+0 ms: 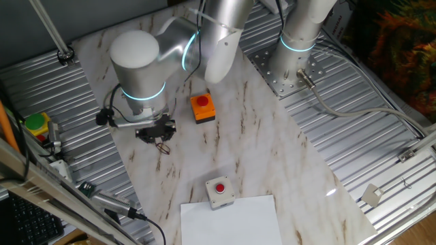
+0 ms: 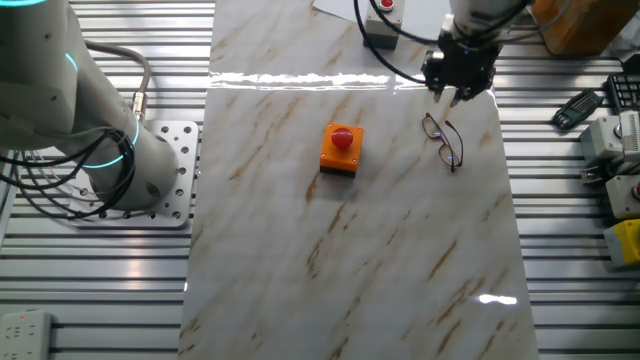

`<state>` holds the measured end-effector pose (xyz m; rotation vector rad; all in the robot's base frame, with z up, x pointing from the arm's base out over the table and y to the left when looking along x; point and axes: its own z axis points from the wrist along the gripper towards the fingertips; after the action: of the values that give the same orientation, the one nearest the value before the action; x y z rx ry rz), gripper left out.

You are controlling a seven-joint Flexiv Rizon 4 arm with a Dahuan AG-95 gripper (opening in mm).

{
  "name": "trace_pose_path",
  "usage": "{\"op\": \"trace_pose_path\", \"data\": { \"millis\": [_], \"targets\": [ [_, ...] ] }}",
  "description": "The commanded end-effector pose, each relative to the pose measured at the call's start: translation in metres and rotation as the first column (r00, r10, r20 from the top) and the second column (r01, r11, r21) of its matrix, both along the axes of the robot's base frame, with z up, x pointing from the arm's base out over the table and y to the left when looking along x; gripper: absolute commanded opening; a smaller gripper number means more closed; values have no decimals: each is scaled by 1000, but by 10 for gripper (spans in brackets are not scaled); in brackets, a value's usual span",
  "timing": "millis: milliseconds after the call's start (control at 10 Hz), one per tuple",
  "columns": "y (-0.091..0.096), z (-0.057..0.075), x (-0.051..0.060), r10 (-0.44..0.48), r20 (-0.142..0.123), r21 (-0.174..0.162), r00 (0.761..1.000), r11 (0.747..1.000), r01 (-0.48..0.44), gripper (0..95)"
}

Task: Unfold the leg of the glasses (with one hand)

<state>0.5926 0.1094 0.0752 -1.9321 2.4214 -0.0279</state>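
Glasses (image 2: 444,140) lie on the marble table (image 2: 350,250), upper right of the frame, right of an orange button box (image 2: 341,148). The gripper (image 2: 452,97) hangs just above their far end, fingers slightly apart, holding nothing. Best approach: catch the thin leg low with one fingertip and swing it out slowly, so the frame doesn't slide.

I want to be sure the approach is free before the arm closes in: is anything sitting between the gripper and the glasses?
Nothing visible. The gripper hangs just above one end of the glasses, which lie on the marble table. The orange button box sits well off to the side, out of the path.
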Motion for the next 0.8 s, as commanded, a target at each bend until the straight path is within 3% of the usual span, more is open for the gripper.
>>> {"op": "trace_pose_path", "data": {
  "millis": [100, 500, 800],
  "targets": [
    [-2, -10, 2, 104, 0, -19, 995, 994, -104, 190],
    [-2, -10, 2, 107, 0, -19, 994, 994, -107, 190],
    [-4, -11, 3, 119, -3, -44, 993, 992, -119, 190]
  ]
}}
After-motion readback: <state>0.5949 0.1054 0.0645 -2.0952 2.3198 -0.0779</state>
